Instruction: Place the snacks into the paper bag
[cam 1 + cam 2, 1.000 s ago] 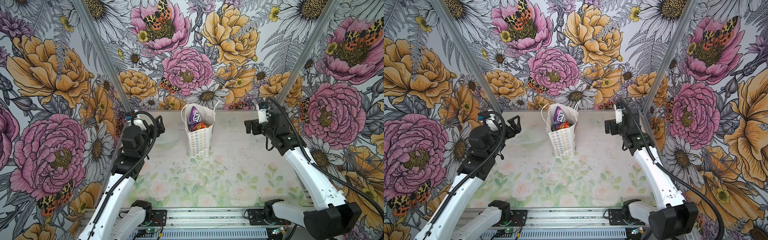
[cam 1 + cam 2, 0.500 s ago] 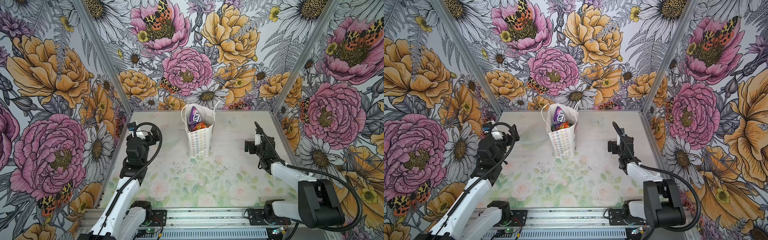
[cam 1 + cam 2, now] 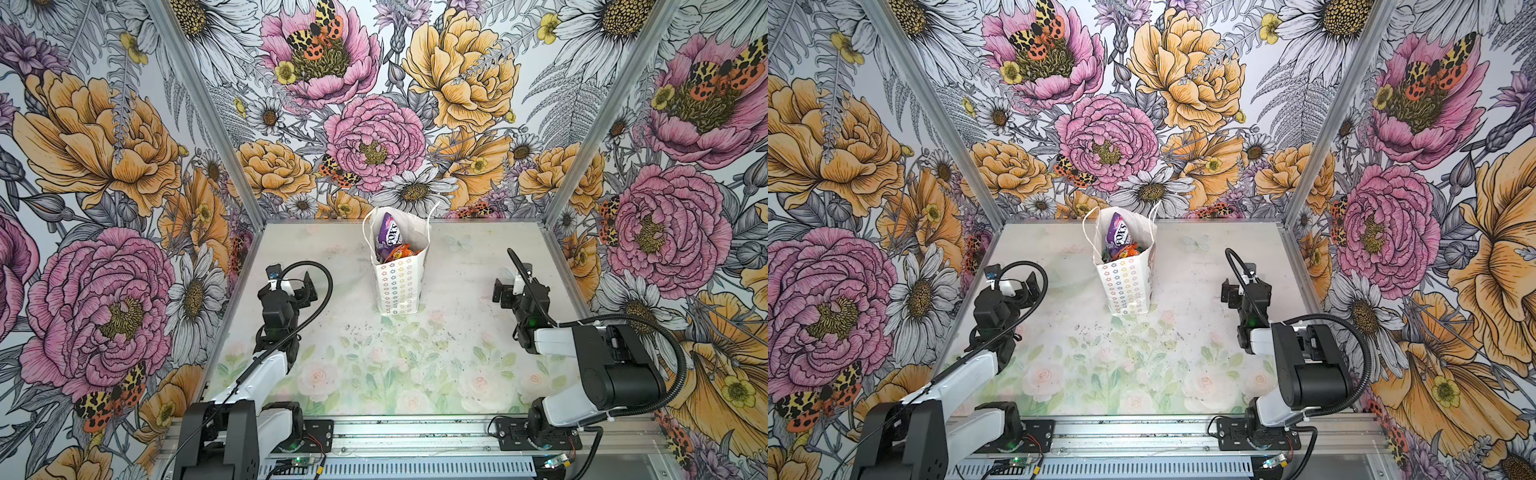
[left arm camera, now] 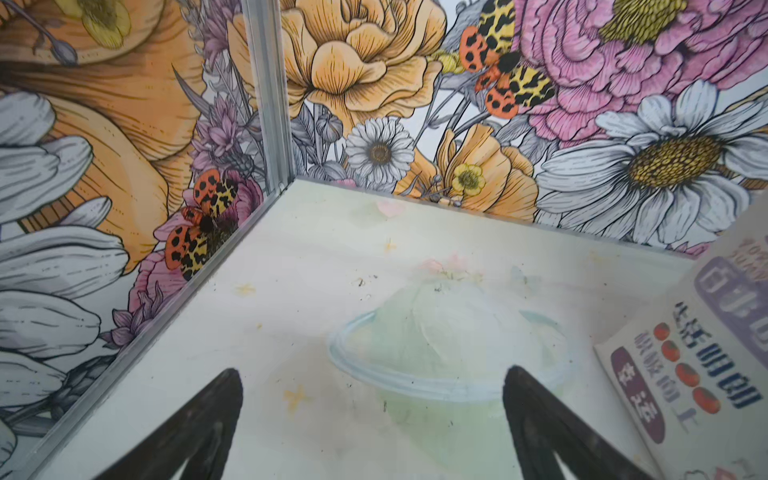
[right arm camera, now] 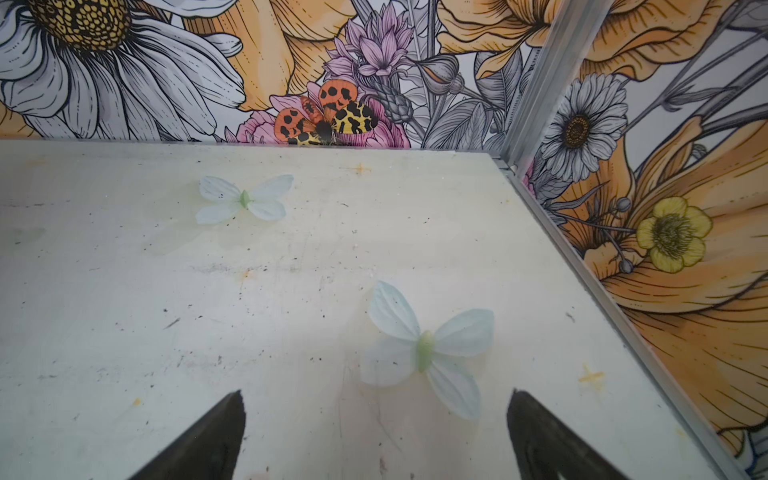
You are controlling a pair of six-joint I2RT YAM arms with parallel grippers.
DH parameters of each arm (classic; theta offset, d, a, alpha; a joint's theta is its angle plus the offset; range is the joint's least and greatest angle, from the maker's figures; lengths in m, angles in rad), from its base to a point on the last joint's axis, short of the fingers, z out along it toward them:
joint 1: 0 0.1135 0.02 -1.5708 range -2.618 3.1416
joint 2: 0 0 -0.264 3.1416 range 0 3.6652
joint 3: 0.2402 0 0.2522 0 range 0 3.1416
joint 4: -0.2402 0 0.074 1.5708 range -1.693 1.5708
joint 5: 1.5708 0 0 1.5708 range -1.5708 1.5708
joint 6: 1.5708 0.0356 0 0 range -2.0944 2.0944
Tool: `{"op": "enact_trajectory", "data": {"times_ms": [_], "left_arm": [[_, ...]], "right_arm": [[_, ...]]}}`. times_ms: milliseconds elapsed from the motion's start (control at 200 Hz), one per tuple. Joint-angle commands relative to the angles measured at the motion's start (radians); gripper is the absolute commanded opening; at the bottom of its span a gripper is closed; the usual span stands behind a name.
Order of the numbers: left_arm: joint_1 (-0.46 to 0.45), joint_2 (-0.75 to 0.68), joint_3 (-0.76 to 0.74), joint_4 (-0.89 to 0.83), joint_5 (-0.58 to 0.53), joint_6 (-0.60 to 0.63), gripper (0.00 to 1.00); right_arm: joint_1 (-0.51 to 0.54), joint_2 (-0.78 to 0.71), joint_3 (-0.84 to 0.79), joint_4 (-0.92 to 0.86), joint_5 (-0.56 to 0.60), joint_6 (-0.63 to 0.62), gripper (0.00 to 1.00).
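Observation:
The white paper bag [image 3: 398,286] [image 3: 1126,286] stands upright at the back middle of the table, its side printed with rows of small coloured flowers. Snacks fill it: a purple FOX'S packet [image 3: 390,237] [image 3: 1119,231] sticks up above orange packets [image 3: 405,252] [image 3: 1130,251]. No snack lies on the table. My left gripper [image 3: 306,286] [image 3: 1029,286] hovers open and empty to the left of the bag. In the left wrist view its fingers [image 4: 216,399] frame bare table, with the bag's printed face [image 4: 706,353] at the edge. My right gripper [image 3: 503,291] [image 3: 1230,294] [image 5: 376,395] is open and empty to the right, over a printed butterfly.
Flower-printed walls close in the table [image 3: 415,365] on three sides, with metal corner posts [image 3: 569,166]. An aluminium rail [image 3: 415,432] carrying both arm bases runs along the front edge. Both arms lie folded low at the sides.
Both arms have pulled back from the far corners toward the front and folded down lower. Both grippers stayed open and empty. The bag has not moved.

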Motion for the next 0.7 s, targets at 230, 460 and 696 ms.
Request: {"op": "enact_trajectory", "data": {"times_ms": [230, 460, 696], "left_arm": [[0.007, 0.358, -0.106, 0.637, 0.021, 0.020, 0.99], [-0.001, 0.426, -0.060, 0.626, -0.006, 0.022, 0.99], [-0.066, 0.417, 0.033, 0.437, -0.039, 0.094, 0.99]], "right_arm": [[-0.002, 0.008, -0.001, 0.095, 0.010, 0.022, 1.00], [-0.003, 0.008, -0.002, 0.094, 0.010, 0.023, 1.00], [-0.002, 0.006, -0.002, 0.095, 0.011, 0.023, 1.00]]}}
